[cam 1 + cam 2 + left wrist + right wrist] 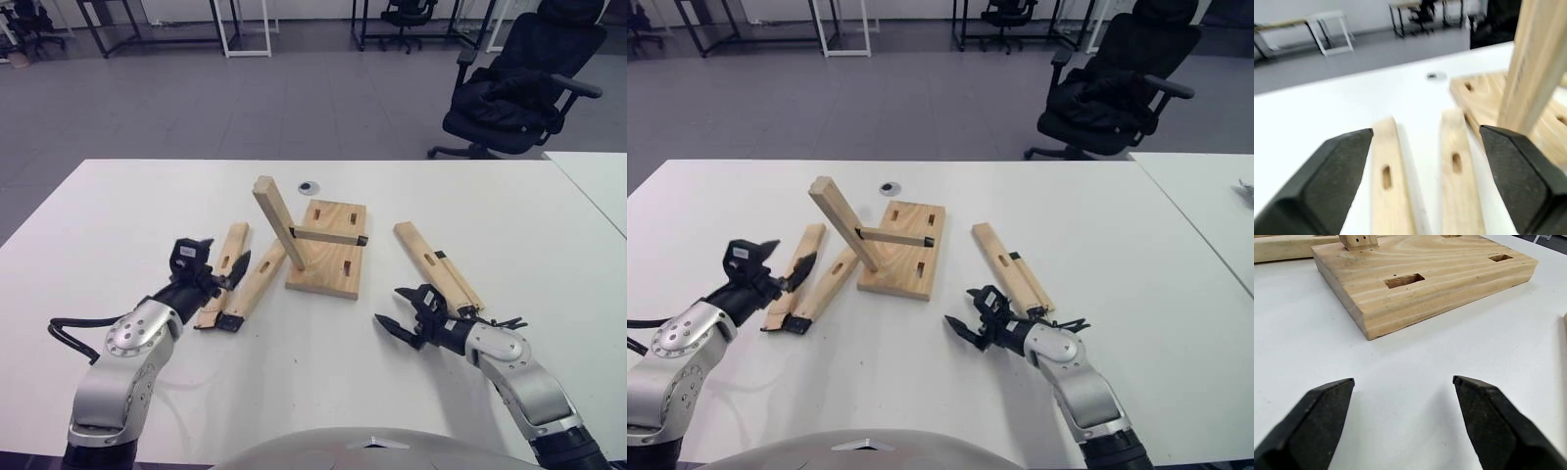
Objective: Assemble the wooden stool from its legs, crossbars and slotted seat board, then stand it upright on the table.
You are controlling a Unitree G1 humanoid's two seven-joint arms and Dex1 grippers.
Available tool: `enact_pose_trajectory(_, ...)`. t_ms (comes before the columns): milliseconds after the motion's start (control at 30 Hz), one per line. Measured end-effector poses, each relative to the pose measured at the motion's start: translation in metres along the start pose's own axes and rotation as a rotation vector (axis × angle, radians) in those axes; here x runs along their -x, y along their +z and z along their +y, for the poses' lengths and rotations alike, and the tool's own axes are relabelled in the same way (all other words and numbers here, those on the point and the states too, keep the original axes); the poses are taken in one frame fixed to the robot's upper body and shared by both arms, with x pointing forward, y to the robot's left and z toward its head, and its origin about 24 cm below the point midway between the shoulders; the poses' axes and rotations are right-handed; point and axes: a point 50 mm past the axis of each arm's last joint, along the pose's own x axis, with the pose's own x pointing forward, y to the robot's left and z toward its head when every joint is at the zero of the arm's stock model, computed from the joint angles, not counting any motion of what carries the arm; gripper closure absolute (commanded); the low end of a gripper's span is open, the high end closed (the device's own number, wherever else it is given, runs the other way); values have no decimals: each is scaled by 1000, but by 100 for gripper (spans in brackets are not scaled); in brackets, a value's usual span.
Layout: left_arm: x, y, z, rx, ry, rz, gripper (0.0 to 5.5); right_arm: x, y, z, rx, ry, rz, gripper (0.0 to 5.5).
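Observation:
The slotted seat board (331,257) lies flat mid-table. One leg (275,219) stands tilted in its near left slot, and a crossbar (329,236) runs from it over the board. Two more legs (223,272) (259,278) lie side by side left of the board. Two further wooden pieces (436,264) lie to its right. My left gripper (225,253) is open, hovering over the two left legs (1387,182) (1457,171). My right gripper (389,306) is open and low over bare table, near the board's front right corner (1369,328).
A small pale round object (310,186) with a black spot sits on the table behind the board. An office chair (519,83) stands beyond the far right corner. Another white table (598,181) adjoins on the right. Bare tabletop stretches along the near edge.

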Motion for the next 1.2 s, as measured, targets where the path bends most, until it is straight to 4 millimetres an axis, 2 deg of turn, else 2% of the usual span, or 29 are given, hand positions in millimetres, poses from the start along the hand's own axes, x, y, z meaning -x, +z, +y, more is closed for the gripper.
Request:
enact_pose_trajectory(133,-10,-23,-12,12,-104,136,149,-2,-2,0,2,18,1,172)
enact_pose_trajectory(267,-17,-41,-11,3,-96,237,149,-4,-3,0,3,21,-5,172)
enact_pose_trajectory(333,-21,-48,-12,-15,-93,277,181,-5,-3,2,5,27,-12,172)
enact_pose_trajectory(633,-23,-51,-12,-37,-89,312,338,-11,-2,4,0,30,-25,172)
enact_pose_trajectory(700,-23,-50,-9,-36,-55,315,342,-11,-2,1,-3,11,-27,172)
enact_pose_trajectory(800,-24,-50,-9,29,-23,299,342,-5,-2,-19,-10,-111,-23,172)
enact_pose_trajectory(833,-25,-49,-7,57,3,280,342,-1,3,-32,-19,-172,-44,172)
enact_pose_trajectory(900,-27,-25,6,156,64,138,342,12,31,-63,-69,-285,-165,172)
enact_pose_trajectory(933,-30,4,18,179,96,4,342,20,56,-79,-93,-328,-270,172)
enact_pose_trajectory(967,-30,23,25,181,106,-83,342,25,72,-87,-129,-334,-338,172)
enact_pose_trajectory(1033,-25,83,45,83,125,-311,342,39,121,-108,-249,-327,-535,172)
enact_pose_trajectory(1100,-19,127,47,-54,71,-448,342,43,177,-109,-347,-201,-728,172)
enact_pose_trajectory(1200,-22,169,31,-179,-59,-610,342,35,245,-88,-433,43,-917,172)
